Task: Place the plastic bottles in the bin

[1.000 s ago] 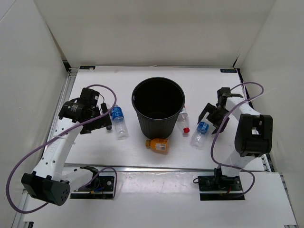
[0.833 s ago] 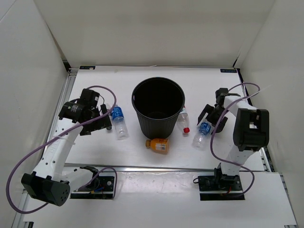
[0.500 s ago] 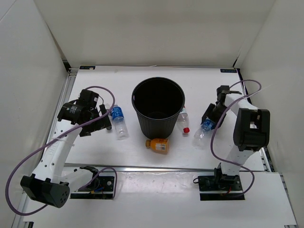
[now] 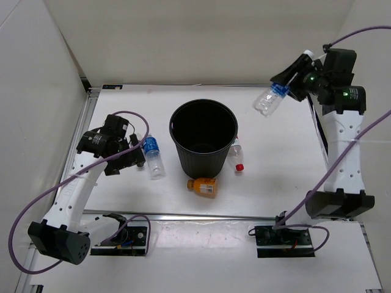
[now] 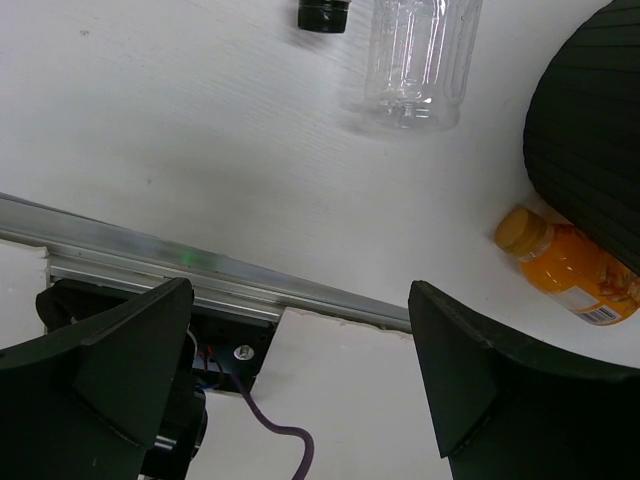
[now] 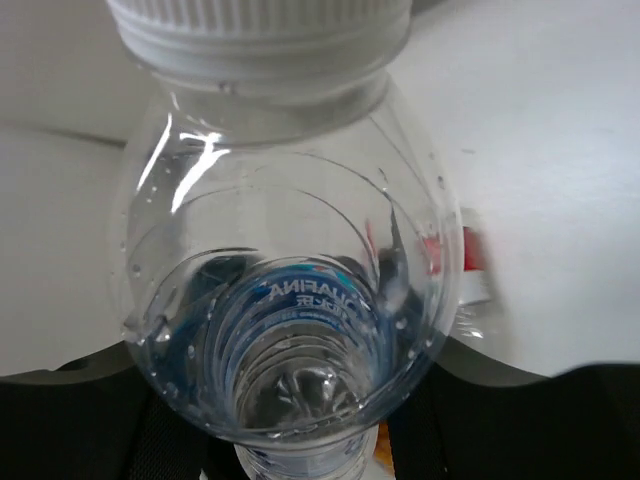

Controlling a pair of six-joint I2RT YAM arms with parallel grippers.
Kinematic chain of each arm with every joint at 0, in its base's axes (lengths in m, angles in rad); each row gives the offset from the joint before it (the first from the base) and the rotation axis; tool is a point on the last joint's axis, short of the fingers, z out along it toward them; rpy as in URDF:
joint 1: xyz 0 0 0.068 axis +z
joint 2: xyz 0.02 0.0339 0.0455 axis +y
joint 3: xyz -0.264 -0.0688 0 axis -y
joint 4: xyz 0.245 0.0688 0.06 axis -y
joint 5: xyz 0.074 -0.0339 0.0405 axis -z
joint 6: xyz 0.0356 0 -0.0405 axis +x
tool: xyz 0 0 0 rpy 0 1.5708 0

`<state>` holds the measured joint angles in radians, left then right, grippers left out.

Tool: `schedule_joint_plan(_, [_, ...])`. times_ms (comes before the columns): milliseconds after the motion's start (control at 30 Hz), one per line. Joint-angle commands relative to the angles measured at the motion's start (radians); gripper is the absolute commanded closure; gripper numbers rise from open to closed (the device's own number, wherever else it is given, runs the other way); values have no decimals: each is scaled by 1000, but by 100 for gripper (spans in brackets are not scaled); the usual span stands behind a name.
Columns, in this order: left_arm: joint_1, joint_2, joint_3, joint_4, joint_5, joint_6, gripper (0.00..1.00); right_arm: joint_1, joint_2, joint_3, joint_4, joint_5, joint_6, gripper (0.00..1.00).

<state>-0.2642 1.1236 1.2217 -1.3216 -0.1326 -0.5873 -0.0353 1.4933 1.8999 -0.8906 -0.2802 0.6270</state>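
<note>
Overhead, right claw (image 4: 294, 82) pinches bottle (image 4: 269, 101) aloft, left claw (image 4: 137, 154) spread; only wrist view reads label (image 6: 305, 295).

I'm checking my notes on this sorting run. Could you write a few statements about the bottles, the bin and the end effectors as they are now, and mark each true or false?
1. The right end effector holds a clear bottle up in the air. True.
2. The orange bottle is inside the bin. False: it lies on the table, on the near side of the bin.
3. The left end effector is open and holds nothing. True.
4. The red-capped bottle stands upright. False: it lies on its side, right beside the bin.
</note>
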Motion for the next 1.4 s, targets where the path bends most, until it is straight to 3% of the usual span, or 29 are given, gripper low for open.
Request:
schedule_joint_plan(0, [-3, -4, 7, 19, 18, 1, 0, 85, 2, 65, 80, -178, 79, 52])
schedule_joint_plan(200, [-3, 5, 7, 28, 27, 21, 0, 358, 111, 227, 108, -111, 7, 49])
schedule_joint_plan(367, [-3, 5, 25, 19, 27, 40, 0, 575, 215, 358, 15, 120, -151, 40])
schedule_joint_plan(467, [-3, -4, 15, 19, 18, 49, 0, 650, 237, 358, 4, 206, -203, 15])
schedule_joint_plan(567, [-3, -4, 6, 19, 18, 58, 0, 687, 237, 334, -17, 306, -213, 0])
schedule_joint_plan(667, [-3, -13, 6, 19, 7, 58, 0, 687, 171, 285, -27, 432, -162, 0])
schedule_joint_plan(700, [-3, -13, 6, 19, 17, 69, 0, 663, 118, 231, -37, 567, -114, 0])
schedule_joint_plan(800, [-3, -13, -4, 19, 18, 69, 0, 602, 24, 115, -27, 717, -34, 0])
schedule_joint_plan(967, [-3, -31, -14, 28, 27, 78, 0, 319, -65, -131, 10, 522, -32, 0])
schedule_joint_plan(1067, [-3, -31, -14, 28, 36, 78, 0, 177, -33, -284, 73, 278, -90, 0])
schedule_joint_plan(1167, [-3, -41, -14, 28, 36, 78, 0, 131, 37, -395, 114, 84, -147, 0])
schedule_joint_plan(1367, [-3, -41, -25, 28, 36, 78, 0, 167, 166, -438, 170, -10, -232, 0])
